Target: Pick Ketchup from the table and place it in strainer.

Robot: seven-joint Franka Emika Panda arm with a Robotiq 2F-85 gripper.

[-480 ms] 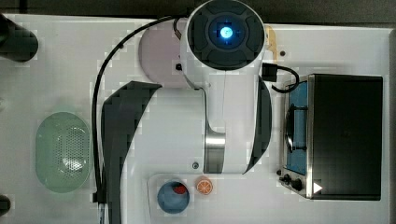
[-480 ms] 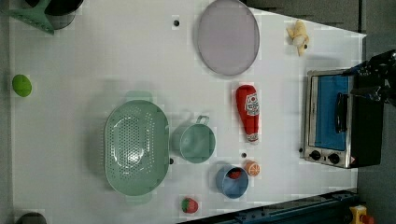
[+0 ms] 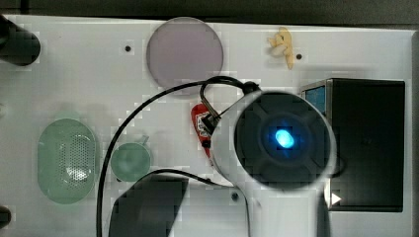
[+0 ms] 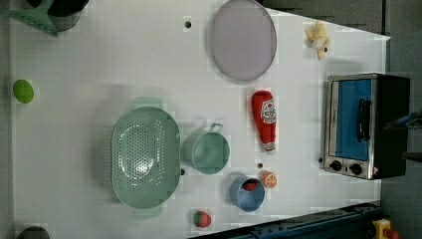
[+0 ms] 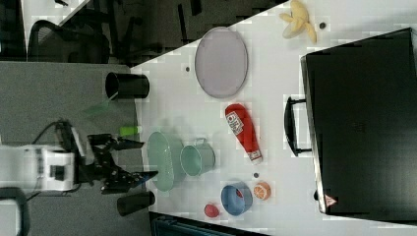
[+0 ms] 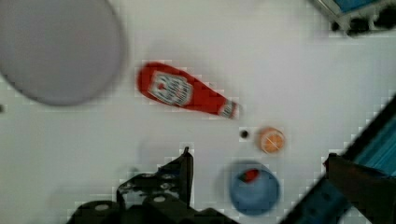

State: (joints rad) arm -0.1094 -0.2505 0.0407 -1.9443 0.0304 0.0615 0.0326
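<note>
The Ketchup point(image 4: 264, 119) is a red bottle with a white label, lying on its side on the white table between the lilac plate and the blue bowl. It also shows as the Ketchup point(image 6: 187, 93) and the Ketchup point(image 5: 242, 130). In the top view the arm's round wrist sits just right of the Ketchup point(image 3: 199, 121). The strainer point(image 4: 145, 157) is a pale green perforated oval, empty, left of the green cup in the left view; the top view has the strainer point(image 3: 66, 160) at its left. My gripper point(image 6: 258, 156) hangs open above the table, holding nothing. In the right view the gripper point(image 5: 140, 158) has its fingers spread wide.
A green cup point(image 4: 210, 152) stands between strainer and bottle. A blue bowl point(image 4: 247, 193), an orange slice point(image 4: 269, 179) and a strawberry point(image 4: 201, 218) lie near the left view's bottom edge. A lilac plate point(image 4: 242, 39), a banana point(image 4: 317, 37) and a toaster oven point(image 4: 366, 124) sit beyond.
In the top view the arm's wrist has swung from beside the plate down and right, beside the ketchup, the lower arm now covering the blue bowl and orange slice. The table's objects have not moved.
</note>
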